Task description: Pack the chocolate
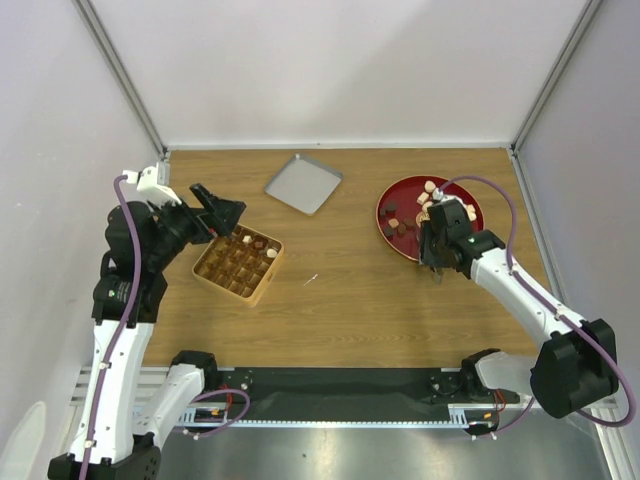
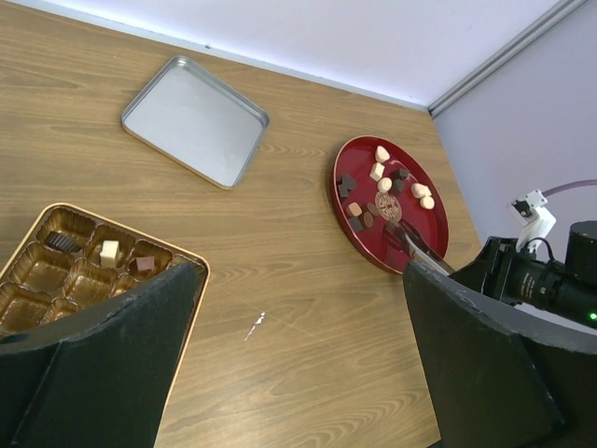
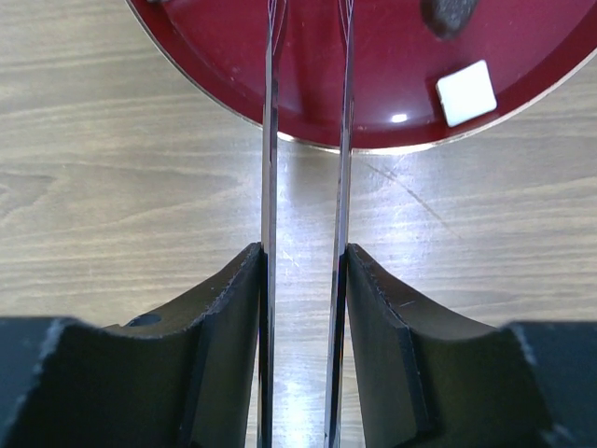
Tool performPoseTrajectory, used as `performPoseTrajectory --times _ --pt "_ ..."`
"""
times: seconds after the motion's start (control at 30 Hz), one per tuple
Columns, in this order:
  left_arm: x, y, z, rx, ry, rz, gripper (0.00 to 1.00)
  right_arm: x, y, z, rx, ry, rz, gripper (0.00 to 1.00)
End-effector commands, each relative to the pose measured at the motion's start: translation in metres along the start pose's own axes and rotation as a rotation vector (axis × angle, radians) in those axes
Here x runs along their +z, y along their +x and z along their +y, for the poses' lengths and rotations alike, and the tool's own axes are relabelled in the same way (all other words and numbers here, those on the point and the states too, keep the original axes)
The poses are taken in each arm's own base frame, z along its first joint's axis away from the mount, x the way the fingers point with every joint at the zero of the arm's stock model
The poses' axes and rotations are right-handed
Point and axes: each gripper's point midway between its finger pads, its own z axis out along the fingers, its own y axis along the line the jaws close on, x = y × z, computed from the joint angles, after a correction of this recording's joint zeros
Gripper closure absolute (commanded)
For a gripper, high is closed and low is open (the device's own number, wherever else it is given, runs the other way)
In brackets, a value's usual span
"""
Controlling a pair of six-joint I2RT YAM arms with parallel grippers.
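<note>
- I see a wooden table with a brown grain finish, enclosed by plain white walls; the back wall meets the side panels at two grey metal frame posts.
- A dark strip with a metal rail runs along the near edge, where both arm bases are bolted.
- A square silver tray lies flat near the back edge, between the two work areas, with nothing in it.
- A small white scrap lies on bare wood near the middle of the table.
- Most of the chocolate sits loose on a round red plate at the right rear: dark, tan and cream-white pieces, spread apart.
- A tan box with grid compartments stands at the left, set at an angle. A few pieces occupy cells along its far side; the other visible cells are bare.
- The left gripper hovers over the box's far corner, fingers spread wide, holding nothing.
- The right gripper is clamped on metal tongs. The blades stand slightly apart and reach over the plate's near rim; their tips are out of the wrist view.
- In that view a cream-white cube lies right of the blades, not touching them.
</note>
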Motion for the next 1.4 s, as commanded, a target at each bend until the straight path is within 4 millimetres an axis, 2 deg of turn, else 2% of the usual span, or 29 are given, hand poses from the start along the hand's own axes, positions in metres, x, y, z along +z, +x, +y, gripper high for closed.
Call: performPoseTrajectory --times 0.0,0.1,0.4,0.77,1.03,1.17,1.37 --pt "-0.001 -0.006 -0.007 0.009 0.030 -0.023 0.00 -0.002 -0.006 0.004 0.019 -0.026 -0.034 0.56" --pt "-0.001 -0.006 -0.007 0.008 0.028 -0.021 0.00 0.002 -0.006 0.005 0.010 -0.030 -0.038 0.55" --pt "0.000 -0.008 -0.007 0.012 0.030 -0.025 0.00 0.015 -0.022 0.011 -0.013 -0.036 -0.078 0.55" --pt "0.005 -0.007 -0.004 0.016 0.019 -0.016 0.00 0.039 -0.032 0.018 -0.010 -0.025 -0.081 0.54" --pt "0.005 -0.008 -0.003 0.018 0.013 -0.018 0.00 0.044 -0.043 0.023 -0.019 -0.037 -0.091 0.55" --pt "0.006 -0.008 -0.003 0.015 0.011 -0.018 0.00 0.044 -0.047 0.025 -0.014 -0.051 -0.093 0.61" --pt "0.007 -0.009 -0.003 0.012 0.015 -0.016 0.00 0.029 -0.058 0.024 -0.011 -0.047 -0.116 0.66"
